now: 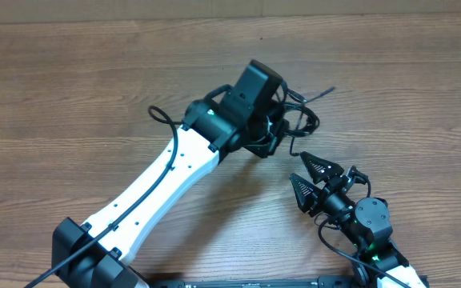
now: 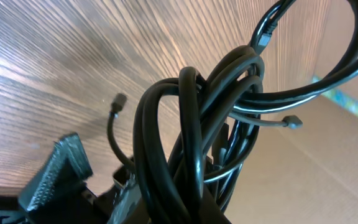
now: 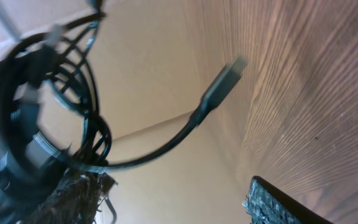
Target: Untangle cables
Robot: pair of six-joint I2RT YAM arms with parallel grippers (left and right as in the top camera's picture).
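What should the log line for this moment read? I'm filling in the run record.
task: untangle cables | left jaws: shut on cables | right jaws: open, facing a loose plug end | cables: tangled in one knot

Cables (image 3: 5,124) blurred, cropped in right wrist view, mostly hidden under left arm (image 1: 190,156) overhead

this looks like a robotics lab or test bench. two machine arms are mounted at the near edge of a plain wood-grain table (image 1: 70,80): a white-shelled left arm (image 1: 162,180) on a black base (image 1: 82,256), with a thick black lead (image 1: 157,112) running along it, and a darker right arm (image 1: 368,224) at the table's near right corner. a bare beige board (image 1: 374,5) walls off the table's far edge. over the table's middle hangs a knot of cables (image 1: 301,120), the work piece.
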